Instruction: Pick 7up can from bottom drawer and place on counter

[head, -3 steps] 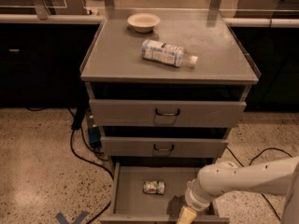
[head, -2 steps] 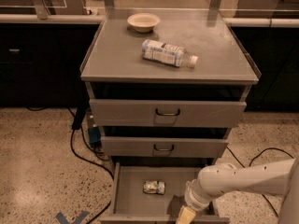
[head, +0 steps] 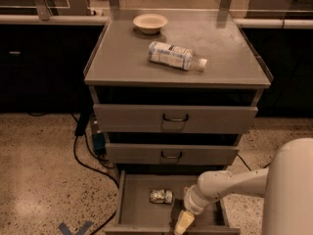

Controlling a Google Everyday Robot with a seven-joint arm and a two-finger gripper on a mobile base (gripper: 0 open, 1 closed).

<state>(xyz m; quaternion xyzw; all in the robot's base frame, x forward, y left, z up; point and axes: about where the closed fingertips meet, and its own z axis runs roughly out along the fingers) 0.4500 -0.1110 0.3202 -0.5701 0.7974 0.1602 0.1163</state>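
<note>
One gripper point(head: 182, 223) at bottom drawer point(head: 134, 202) front edge

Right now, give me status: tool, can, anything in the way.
Tool low at drawer front, right of can, apart from it. Can lying on drawer floor, not picked. Bottle and bowl sit on counter.

No lettering you can read anywhere in this view.
The bottle point(head: 173, 56) lying on the tabletop point(head: 225, 62) wears a white and blue label, but you can't make out its print. The can point(head: 161, 196) in the bottom drawer point(head: 139, 214) shows green patches and no legible brand. The one sign you get is a blue cross point(head: 74, 227) marked on the floor point(head: 39, 180). Your hand point(head: 182, 223) sits low at the drawer's front edge, near the can, with no markings you can read.
</note>
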